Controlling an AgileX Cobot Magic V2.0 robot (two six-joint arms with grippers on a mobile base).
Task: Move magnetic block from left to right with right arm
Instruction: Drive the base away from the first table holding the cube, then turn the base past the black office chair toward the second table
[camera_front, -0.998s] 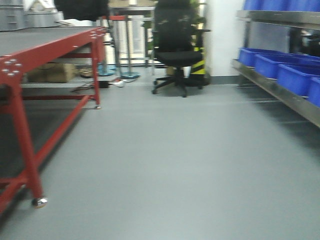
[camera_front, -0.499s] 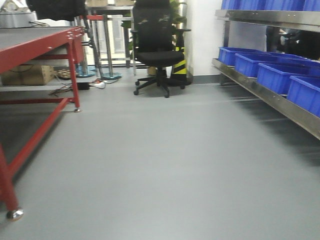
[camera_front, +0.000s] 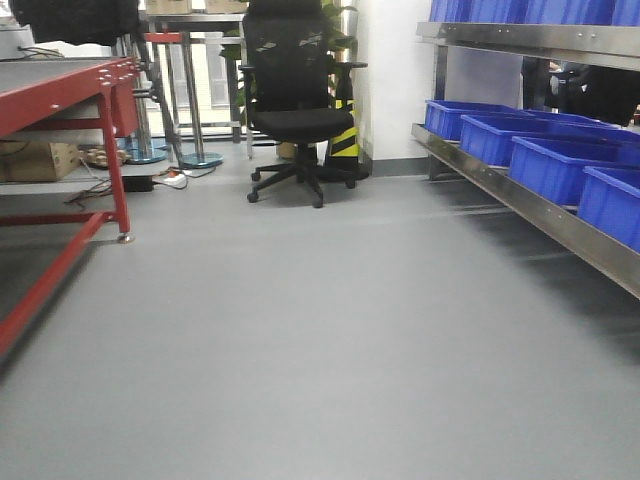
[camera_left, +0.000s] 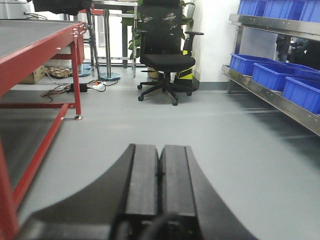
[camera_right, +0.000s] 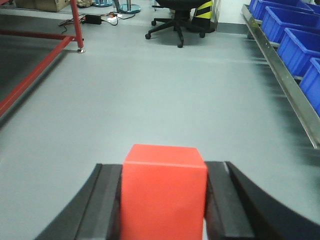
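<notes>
In the right wrist view the magnetic block (camera_right: 164, 192), a plain bright-red cube, fills the space between the two black fingers of my right gripper (camera_right: 164, 172), which is shut on it above the grey floor. In the left wrist view my left gripper (camera_left: 159, 150) is shut, its two black fingers pressed together with nothing between them. Neither gripper nor the block shows in the front view.
A red-framed table (camera_front: 60, 85) stands at the left with a cardboard box (camera_front: 40, 160) and cables under it. A black office chair (camera_front: 295, 110) is ahead. A steel shelf (camera_front: 520, 195) carrying blue bins (camera_front: 555, 160) runs along the right.
The front view has swung to the right: the red table and the chair have slid left in the picture, and more of the blue bins now show.
</notes>
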